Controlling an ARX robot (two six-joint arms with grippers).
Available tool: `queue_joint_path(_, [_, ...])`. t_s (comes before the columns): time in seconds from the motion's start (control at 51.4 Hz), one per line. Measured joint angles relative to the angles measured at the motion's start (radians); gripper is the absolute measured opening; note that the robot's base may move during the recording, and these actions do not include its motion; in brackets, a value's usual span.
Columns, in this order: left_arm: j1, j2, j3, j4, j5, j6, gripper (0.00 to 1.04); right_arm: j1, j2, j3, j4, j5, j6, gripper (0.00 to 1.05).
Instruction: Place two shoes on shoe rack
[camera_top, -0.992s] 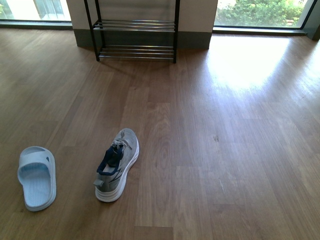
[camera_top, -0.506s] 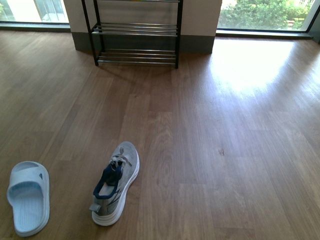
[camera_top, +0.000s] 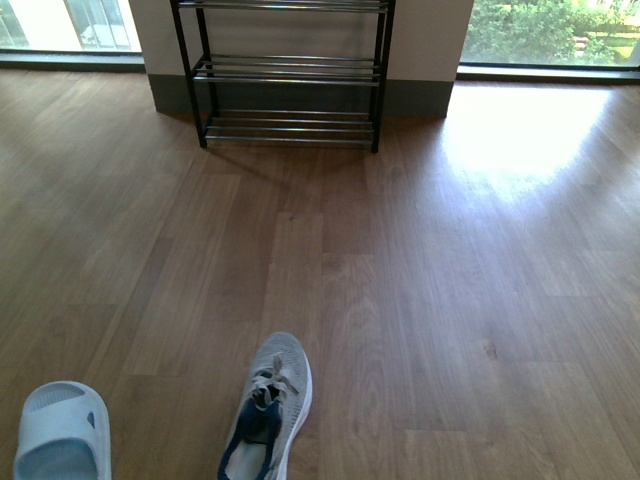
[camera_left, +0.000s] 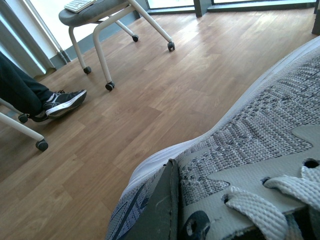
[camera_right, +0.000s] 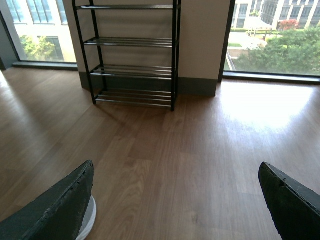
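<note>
Front view: the shoe rack (camera_top: 290, 75) at the far wall looms larger than a second ago. The floor sneaker (camera_top: 270, 410) and a pale slipper (camera_top: 60, 435) have slid to the near edge.

Left wrist view: the left gripper (camera_left: 170, 215) clasps the second sneaker (camera_left: 260, 130), grey knit with pale laces.

Right wrist view: the right gripper (camera_right: 177, 200) is spread wide and empty, facing the rack.

My body camera looks forward and down over the wooden floor (camera_top: 420, 280) to the shoe rack (camera_top: 290, 75). My right wrist camera shares that rack and floor. My left wrist camera sits tight against a grey sneaker (camera_left: 260, 130), facing chair legs (camera_left: 107, 50).
</note>
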Motion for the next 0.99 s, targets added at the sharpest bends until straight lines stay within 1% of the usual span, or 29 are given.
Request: queue_joint_path(0.992, [0.000, -0.005, -0.002, 0.000, -0.005, 0.000, 0.02, 0.000, 0.002, 0.000, 0.000, -0.008, 0.000, 0.95])
